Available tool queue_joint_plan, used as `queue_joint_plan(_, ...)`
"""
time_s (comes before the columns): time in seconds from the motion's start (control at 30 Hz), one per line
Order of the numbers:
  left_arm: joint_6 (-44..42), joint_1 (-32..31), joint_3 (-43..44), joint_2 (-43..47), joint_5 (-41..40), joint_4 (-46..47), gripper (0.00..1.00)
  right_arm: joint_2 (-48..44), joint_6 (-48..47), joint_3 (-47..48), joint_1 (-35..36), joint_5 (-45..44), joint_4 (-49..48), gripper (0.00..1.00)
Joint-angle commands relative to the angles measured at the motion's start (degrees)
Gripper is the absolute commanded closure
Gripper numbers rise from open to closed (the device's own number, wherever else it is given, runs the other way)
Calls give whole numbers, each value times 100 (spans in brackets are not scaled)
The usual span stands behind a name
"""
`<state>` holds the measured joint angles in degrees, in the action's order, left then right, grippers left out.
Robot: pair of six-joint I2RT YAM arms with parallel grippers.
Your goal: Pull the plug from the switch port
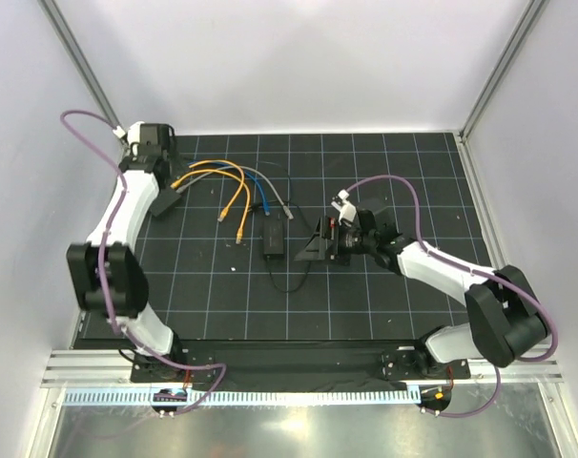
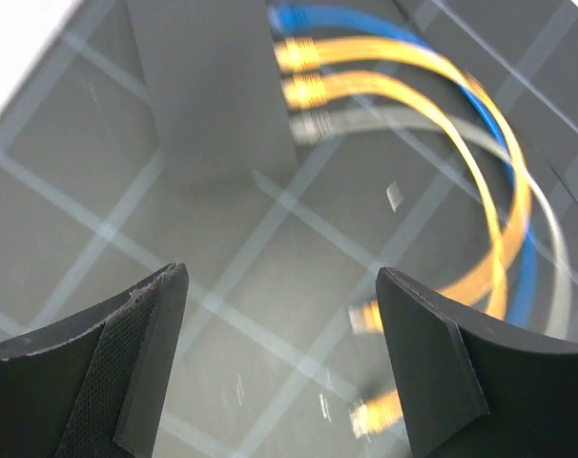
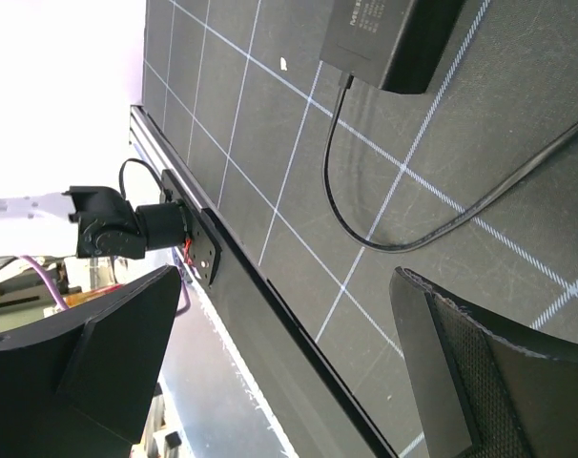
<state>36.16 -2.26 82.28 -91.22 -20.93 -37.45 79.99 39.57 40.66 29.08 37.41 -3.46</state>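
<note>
The switch [image 1: 165, 202] lies at the mat's back left; in the left wrist view it is a blurred flat box [image 2: 213, 86]. Blue [image 2: 294, 19], two orange [image 2: 303, 52] and grey [image 2: 313, 124] plugs sit in a row along its right side. Their cables [image 1: 227, 172] arc right across the mat. My left gripper [image 2: 281, 270] is open and empty, held above the mat just short of the switch, and shows in the top view [image 1: 158, 157]. My right gripper [image 3: 287, 277] is open and empty over the mat's middle [image 1: 313, 250], far from the switch.
A smaller black brick [image 1: 274, 237] with a thin black cord [image 3: 365, 239] lies mid-mat, just left of my right gripper. Loose orange cable ends [image 1: 232, 225] lie between brick and switch. White walls close the left, back and right sides. The mat's front edge [image 3: 270, 296] borders a metal rail.
</note>
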Motion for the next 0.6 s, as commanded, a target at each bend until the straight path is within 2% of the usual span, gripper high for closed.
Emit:
queue_joint_plan(0.0, -838, 330, 612, -808, -622, 729, 16, -360, -274, 205, 10, -137, 311, 0)
queue_joint_plan(0.17, -1025, 884, 1342, -1915, -649, 1320, 16, -904, -485, 188, 10, -339, 1014, 0)
queue_joint_plan(0.33, -506, 1429, 2930, -3278, -561, 740, 28, -1388, -766, 108, 10, -664, 1637, 0)
queue_joint_plan(0.37, -435, 1483, 3108, -3436, -518, 696, 31, -1450, -828, 108, 10, -743, 1734, 0)
queue_joint_plan(0.4, -348, 1518, 3223, -3559, -448, 739, 39, -1546, -924, 117, 10, -822, 1813, 0)
queue_joint_plan(0.57, -224, 1562, 3768, -4237, 53, 959, 46, -1741, -1127, 187, -8, -1183, 2245, 0)
